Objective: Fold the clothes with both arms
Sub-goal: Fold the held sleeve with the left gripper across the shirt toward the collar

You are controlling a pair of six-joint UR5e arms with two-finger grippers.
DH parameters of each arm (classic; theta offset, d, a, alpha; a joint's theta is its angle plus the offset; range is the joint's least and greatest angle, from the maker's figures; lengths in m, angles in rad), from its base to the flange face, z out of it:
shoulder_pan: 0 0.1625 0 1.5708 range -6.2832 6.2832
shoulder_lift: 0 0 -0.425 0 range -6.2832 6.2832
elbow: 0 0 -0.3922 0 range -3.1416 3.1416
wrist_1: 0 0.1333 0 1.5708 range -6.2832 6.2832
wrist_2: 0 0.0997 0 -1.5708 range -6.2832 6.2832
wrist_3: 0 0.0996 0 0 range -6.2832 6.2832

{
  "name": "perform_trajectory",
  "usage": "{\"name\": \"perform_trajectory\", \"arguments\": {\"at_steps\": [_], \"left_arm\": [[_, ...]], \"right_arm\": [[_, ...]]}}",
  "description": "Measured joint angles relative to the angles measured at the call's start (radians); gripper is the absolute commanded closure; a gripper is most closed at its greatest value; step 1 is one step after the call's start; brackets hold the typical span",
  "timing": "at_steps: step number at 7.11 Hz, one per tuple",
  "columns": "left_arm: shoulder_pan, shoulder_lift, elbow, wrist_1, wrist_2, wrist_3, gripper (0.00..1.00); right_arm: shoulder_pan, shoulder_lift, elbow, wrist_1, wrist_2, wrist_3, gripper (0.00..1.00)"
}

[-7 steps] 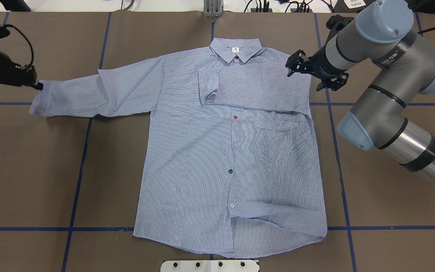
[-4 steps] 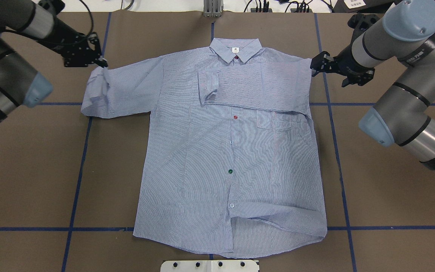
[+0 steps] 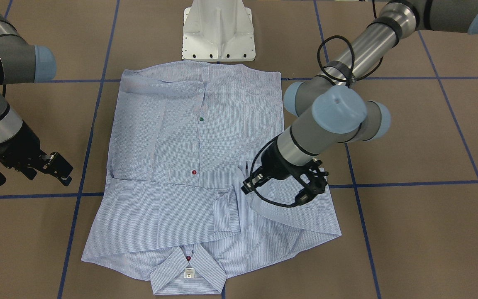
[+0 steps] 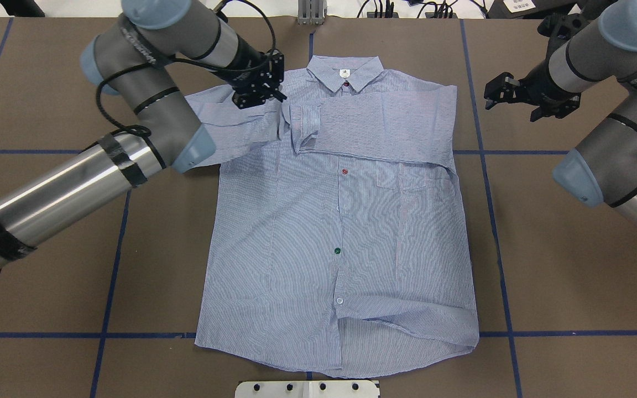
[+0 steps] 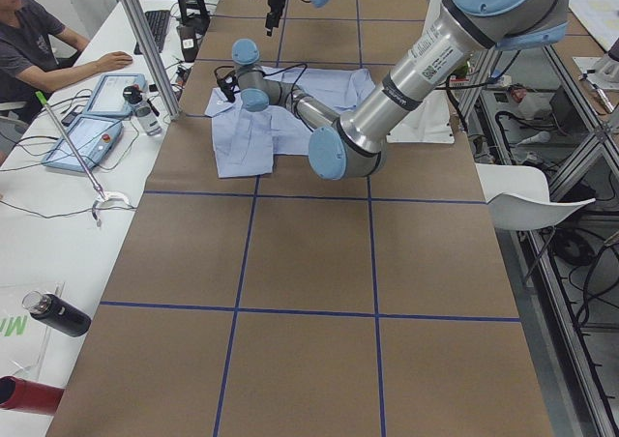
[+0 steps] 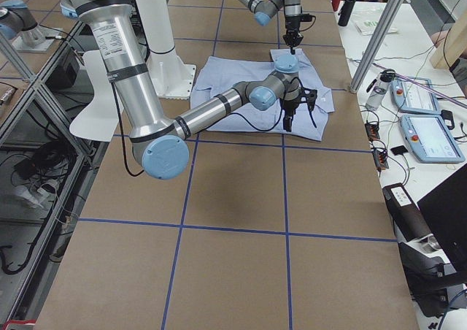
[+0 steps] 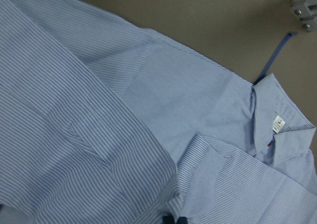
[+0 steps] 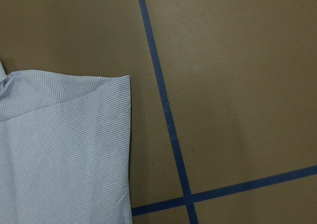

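Note:
The striped shirt [image 4: 340,221] lies flat, front up, with its collar [image 4: 345,73] at the far side. Its right sleeve [image 4: 374,124] is folded across the chest. My left gripper [image 4: 278,98] is shut on the cuff of the left sleeve [image 4: 230,119] and holds it a little above the chest, beside the other cuff. From the front, the left gripper [image 3: 245,187] has the sleeve [image 3: 288,211] draped under it. The left wrist view shows the collar label [image 7: 278,124]. My right gripper [image 4: 490,97] is open over bare table to the right of the shirt's shoulder; it is also seen at the front view's left as the right gripper [image 3: 65,172].
The white pedestal base [image 3: 218,33] stands at the shirt's hem side. Blue tape lines [image 4: 495,221] cross the brown table. A metal bracket [image 4: 312,11] sits at the far edge. A person [image 5: 29,41] sits at a side desk with tablets [image 5: 92,118].
My left gripper has carried the left cuff from far out at the left, up and over to the shirt's chest. The right gripper has drawn back to the right, off the folded sleeve.

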Motion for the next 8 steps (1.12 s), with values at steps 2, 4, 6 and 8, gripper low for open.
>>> {"name": "perform_trajectory", "arguments": {"at_steps": [2, 4, 6, 8], "left_arm": [[0.045, -0.122, 0.068, -0.001, 0.059, -0.096, 1.00], [0.083, -0.186, 0.100, -0.003, 0.108, -0.143, 1.00], [0.123, -0.225, 0.115, -0.006, 0.166, -0.170, 1.00], [0.159, -0.245, 0.128, -0.009, 0.214, -0.176, 1.00]], "right_arm": [[0.001, -0.010, 0.002, 0.001, 0.000, -0.002, 0.00], [0.002, -0.013, 0.003, 0.001, -0.001, -0.003, 0.00], [0.010, -0.039, 0.028, 0.002, 0.002, -0.013, 0.00], [0.036, -0.075, 0.055, 0.002, 0.026, -0.039, 0.00]]}}
